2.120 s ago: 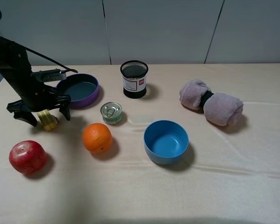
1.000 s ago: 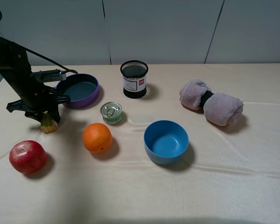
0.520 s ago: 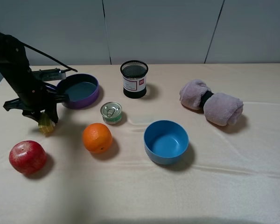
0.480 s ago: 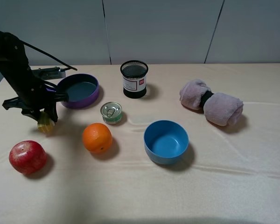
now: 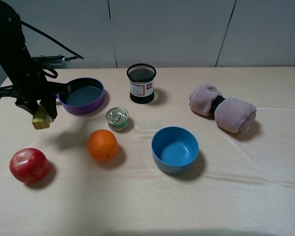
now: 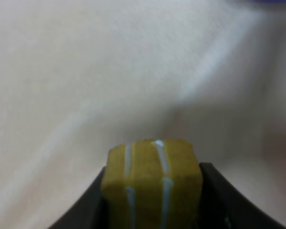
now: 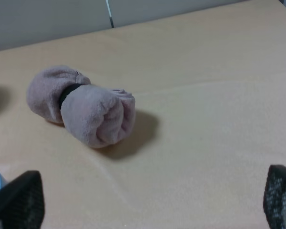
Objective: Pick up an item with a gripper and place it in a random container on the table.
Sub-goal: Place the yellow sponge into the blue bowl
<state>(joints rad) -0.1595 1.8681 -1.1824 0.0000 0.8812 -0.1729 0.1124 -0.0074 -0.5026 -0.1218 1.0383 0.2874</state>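
Now | left claw (image 5: 39,114) clamped on yellow block (image 5: 40,121), hanging above the surface (image 5: 137,206) near purple pan (image 5: 82,95) | blue bowl (image 5: 175,149) well apart, past the orange (image 5: 102,145) | right claw (image 7: 148,200) spread wide apart

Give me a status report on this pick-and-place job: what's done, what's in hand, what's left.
Done: the pick. The left hand is shut on the small yellow ribbed block, held above the beige-clothed table. In hand: the carry; the block hangs at the far left of the high view, well away from the round blue plastic bowl. Left: bring it over that empty bowl and release.
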